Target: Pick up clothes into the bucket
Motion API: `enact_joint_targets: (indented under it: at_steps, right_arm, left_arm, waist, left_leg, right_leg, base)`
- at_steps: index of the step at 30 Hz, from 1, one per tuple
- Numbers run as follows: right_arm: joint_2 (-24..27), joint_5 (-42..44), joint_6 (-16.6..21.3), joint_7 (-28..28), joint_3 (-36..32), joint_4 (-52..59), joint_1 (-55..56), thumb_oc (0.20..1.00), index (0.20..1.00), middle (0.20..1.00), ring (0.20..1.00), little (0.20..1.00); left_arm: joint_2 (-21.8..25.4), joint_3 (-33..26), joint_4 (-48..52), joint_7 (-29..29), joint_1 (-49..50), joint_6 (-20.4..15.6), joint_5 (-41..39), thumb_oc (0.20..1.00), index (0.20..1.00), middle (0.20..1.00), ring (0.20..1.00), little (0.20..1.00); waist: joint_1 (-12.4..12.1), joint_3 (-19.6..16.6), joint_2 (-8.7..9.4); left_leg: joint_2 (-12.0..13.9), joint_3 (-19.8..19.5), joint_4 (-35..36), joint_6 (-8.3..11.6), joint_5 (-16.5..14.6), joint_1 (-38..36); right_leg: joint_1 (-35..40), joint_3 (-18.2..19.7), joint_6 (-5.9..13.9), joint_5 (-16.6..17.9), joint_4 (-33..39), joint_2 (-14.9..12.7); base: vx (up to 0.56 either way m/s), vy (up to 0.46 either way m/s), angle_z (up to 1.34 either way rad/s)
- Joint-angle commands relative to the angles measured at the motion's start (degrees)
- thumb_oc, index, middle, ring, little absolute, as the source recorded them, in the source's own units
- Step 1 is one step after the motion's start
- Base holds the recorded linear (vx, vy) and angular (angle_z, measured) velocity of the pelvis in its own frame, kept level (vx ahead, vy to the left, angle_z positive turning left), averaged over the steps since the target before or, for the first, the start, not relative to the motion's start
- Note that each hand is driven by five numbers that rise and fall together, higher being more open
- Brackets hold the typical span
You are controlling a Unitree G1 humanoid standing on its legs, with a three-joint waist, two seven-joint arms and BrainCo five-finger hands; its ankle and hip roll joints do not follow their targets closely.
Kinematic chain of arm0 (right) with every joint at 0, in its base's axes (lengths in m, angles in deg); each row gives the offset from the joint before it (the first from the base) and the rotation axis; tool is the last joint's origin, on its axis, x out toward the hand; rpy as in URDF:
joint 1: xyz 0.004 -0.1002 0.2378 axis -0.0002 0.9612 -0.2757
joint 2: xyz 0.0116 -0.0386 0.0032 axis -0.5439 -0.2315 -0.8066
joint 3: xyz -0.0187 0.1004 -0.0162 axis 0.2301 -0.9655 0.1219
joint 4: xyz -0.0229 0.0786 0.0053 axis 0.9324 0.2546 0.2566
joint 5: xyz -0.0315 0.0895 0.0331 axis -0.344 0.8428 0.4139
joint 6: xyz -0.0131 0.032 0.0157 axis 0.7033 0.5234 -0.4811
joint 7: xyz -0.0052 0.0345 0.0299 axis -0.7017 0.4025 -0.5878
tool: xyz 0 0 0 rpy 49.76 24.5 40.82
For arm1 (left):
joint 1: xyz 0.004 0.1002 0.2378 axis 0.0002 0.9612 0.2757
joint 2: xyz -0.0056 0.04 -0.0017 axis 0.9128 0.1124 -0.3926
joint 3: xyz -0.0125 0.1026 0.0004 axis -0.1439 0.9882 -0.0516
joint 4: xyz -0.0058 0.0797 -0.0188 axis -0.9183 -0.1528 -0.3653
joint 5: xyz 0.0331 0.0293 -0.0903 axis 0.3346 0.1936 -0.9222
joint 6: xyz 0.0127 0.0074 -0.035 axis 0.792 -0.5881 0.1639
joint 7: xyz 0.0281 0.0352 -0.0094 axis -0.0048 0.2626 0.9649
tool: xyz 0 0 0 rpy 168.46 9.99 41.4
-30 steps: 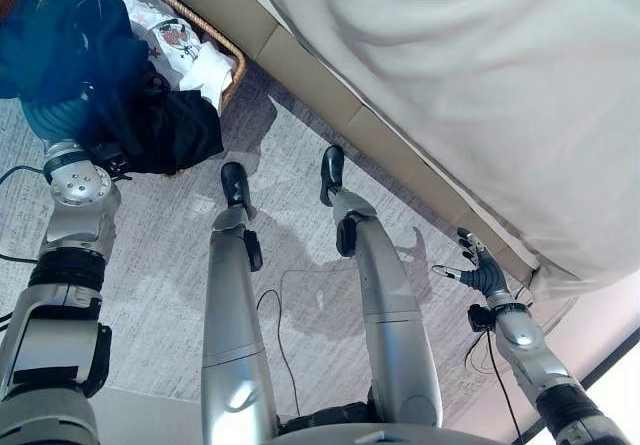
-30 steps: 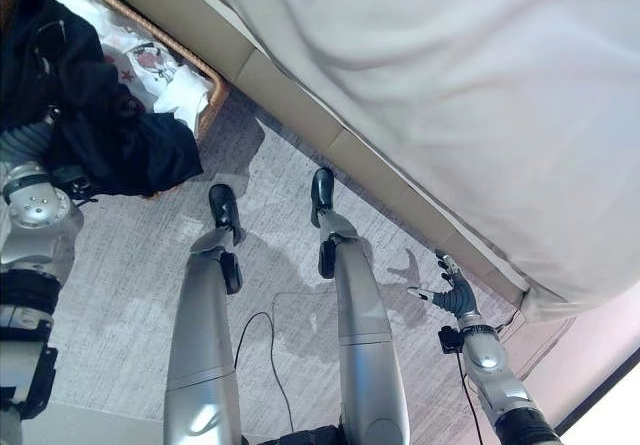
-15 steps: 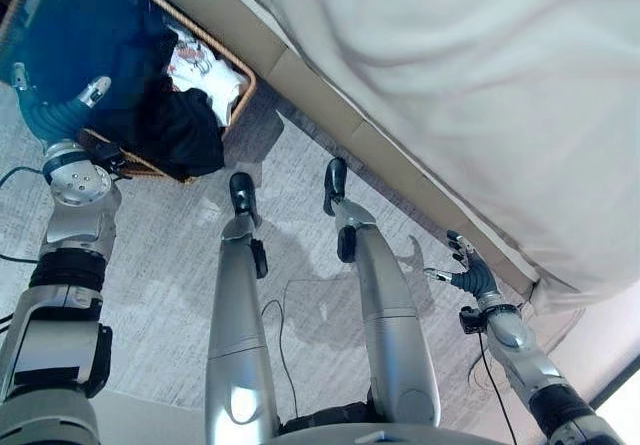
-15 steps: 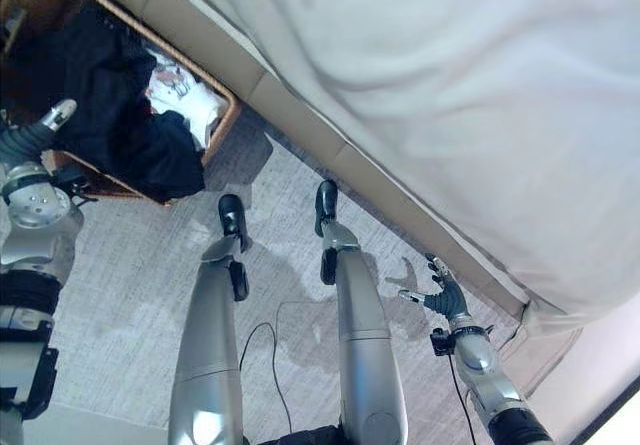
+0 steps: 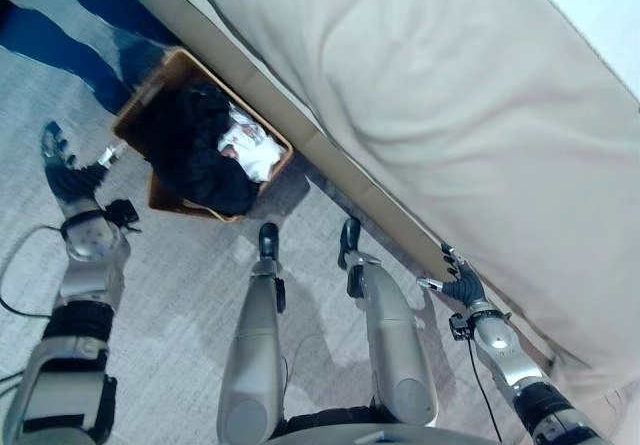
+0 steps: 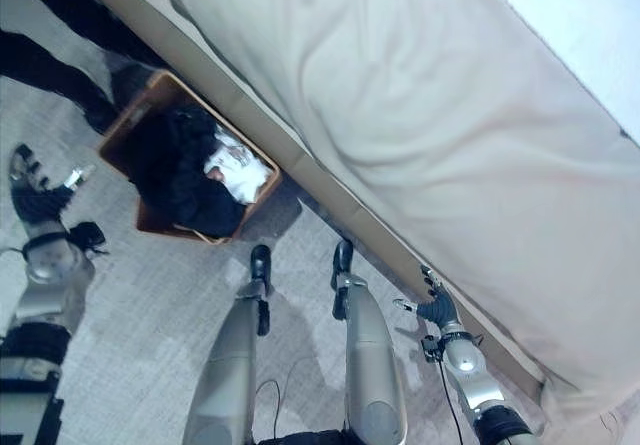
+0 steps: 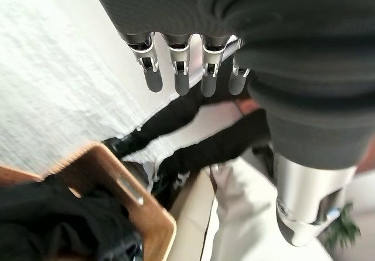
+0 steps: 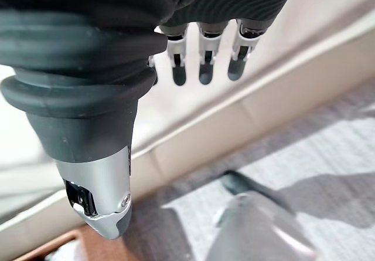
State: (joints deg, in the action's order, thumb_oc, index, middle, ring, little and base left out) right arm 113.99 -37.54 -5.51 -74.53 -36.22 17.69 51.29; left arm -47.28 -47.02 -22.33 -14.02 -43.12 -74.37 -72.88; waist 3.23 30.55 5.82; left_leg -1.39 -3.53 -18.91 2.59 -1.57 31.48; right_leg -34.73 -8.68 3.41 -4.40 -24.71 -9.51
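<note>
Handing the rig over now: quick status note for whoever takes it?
Left hand: open, holding nothing, raised over the carpet beside the basket.
Right hand: open, holding nothing, close to the bed base.
Clothes: black garment and white garment are in the basket, the black one draped over its rim.
A person's legs stand just beyond the basket.
Done: these clothes are in.
Left: no other loose clothes visible on the carpet; check around before stopping.
</note>
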Motion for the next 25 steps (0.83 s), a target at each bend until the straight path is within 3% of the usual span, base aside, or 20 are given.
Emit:
enact_joint_targets:
  at_steps: [1, 4, 8, 9, 10, 12, 16, 18, 25]
  right_arm:
    - [3.2, 0.6, -0.8, -0.2, -4.2, -1.7, 1.7, 1.000, 1.000, 1.000, 1.000, 1.000]
    - [2.6, 0.5, -0.8, -1.2, -5.5, -3.0, 2.0, 1.000, 1.000, 1.000, 1.000, 1.000]
    - [1.4, -0.3, -1.1, -2.9, -6.8, -6.7, 3.2, 1.000, 1.000, 1.000, 1.000, 1.000]
    - [0.5, -0.2, -1.5, -4.0, -7.2, -8.1, 4.0, 1.000, 1.000, 1.000, 1.000, 1.000]
    - [0.5, -0.1, -1.5, -4.0, -7.2, -8.0, 4.1, 1.000, 1.000, 1.000, 1.000, 1.000]
    - [-1.5, 0.7, -1.9, -5.4, -7.6, -9.2, 5.7, 1.000, 1.000, 1.000, 1.000, 1.000]
    - [-3.7, 0.9, -2.3, -5.9, -6.9, -12.0, 6.5, 1.000, 1.000, 1.000, 1.000, 1.000]
    - [-5.7, 1.3, -2.1, -5.9, -5.7, -13.7, 6.6, 1.000, 1.000, 1.000, 1.000, 1.000]
    - [-8.2, 0.7, -2.4, -6.6, -3.1, -16.9, 7.6, 1.000, 1.000, 1.000, 1.000, 1.000]
  left_arm:
    - [-4.6, -1.0, -1.1, 11.1, 3.1, -2.9, -6.3, 1.000, 1.000, 1.000, 1.000, 1.000]
    - [-6.8, -0.8, -3.0, 15.5, 5.6, -2.1, -7.6, 1.000, 1.000, 1.000, 1.000, 1.000]
    - [-11.5, 0.8, -4.8, 22.1, 11.8, -1.0, -7.1, 1.000, 1.000, 1.000, 1.000, 1.000]
    - [-13.9, 1.1, -6.1, 23.4, 14.3, -0.2, -6.0, 1.000, 1.000, 1.000, 1.000, 1.000]
    - [-13.9, 1.1, -6.0, 23.4, 14.3, -0.2, -6.0, 1.000, 1.000, 1.000, 1.000, 1.000]
    - [-18.4, 1.9, -7.0, 24.4, 18.2, 0.3, -4.0, 1.000, 1.000, 1.000, 1.000, 1.000]
    - [-21.3, 3.1, -11.1, 24.0, 19.9, 0.2, 0.9, 1.000, 1.000, 1.000, 1.000, 1.000]
    - [-23.7, 3.9, -19.3, 22.1, 20.4, 1.4, 6.0, 1.000, 1.000, 1.000, 1.000, 1.000]
    - [-27.0, 8.2, -29.6, 23.1, 21.7, 3.9, 14.7, 1.000, 1.000, 1.000, 1.000, 1.000]
  waist:
    - [0.8, -0.8, -4.84]
    - [1.1, -1.3, -5.53]
    - [1.4, -7.1, -6.16]
    - [1.3, -10.1, -6.35]
    - [1.3, -10.0, -6.36]
    - [1.2, -13.9, -6.25]
    - [0.9, -17.5, -5.73]
    - [0.8, -20.3, -5.22]
    - [1.2, -23.5, -4.49]
  left_leg:
    - [-0.9, -1.6, 2.3, 0.62, 1.7, -6.4]
    - [-0.3, -1.2, 4.3, 0.90, 1.8, -12.0]
    - [0.6, -0.4, 7.8, 1.53, 2.0, -18.9]
    - [0.7, -0.2, 9.3, 1.61, 2.2, -21.4]
    - [0.8, -0.2, 9.5, 1.62, 2.2, -21.6]
    - [1.4, 0.4, 11.3, 1.86, 2.1, -25.3]
    - [2.2, 1.0, 13.3, 2.03, 2.0, -28.9]
    - [2.8, 1.3, 14.4, 2.07, 1.9, -31.2]
    - [3.4, 2.5, 15.3, 1.98, 0.9, -35.4]
  right_leg:
    - [10.4, -1.8, 3.71, 3.0, 5.4, -2.8]
    - [16.0, -2.0, 3.64, 2.8, 7.1, -2.3]
    - [22.6, -1.7, 3.55, 2.6, 11.3, -0.4]
    - [25.0, -1.6, 3.44, 2.7, 13.0, 0.5]
    - [25.2, -1.6, 3.44, 2.7, 13.1, 0.5]
    - [29.3, -1.1, 3.19, 2.8, 16.5, 1.8]
    - [33.5, -1.1, 2.91, 2.9, 20.0, 2.8]
    - [36.6, -1.1, 2.63, 2.9, 22.1, 3.4]
    - [41.1, -0.5, 2.18, 2.5, 23.9, 4.2]
  base:
    - [0.07, -0.001, 0.06]
    - [0.09, -0.007, -0.02]
    - [0.14, -0.054, -0.01]
    - [0.12, -0.064, -0.05]
    - [0.11, -0.047, -0.06]
    - [0.11, -0.067, -0.13]
    - [0.08, -0.061, -0.11]
    - [0.07, -0.062, -0.01]
    - [0.05, -0.025, -0.01]
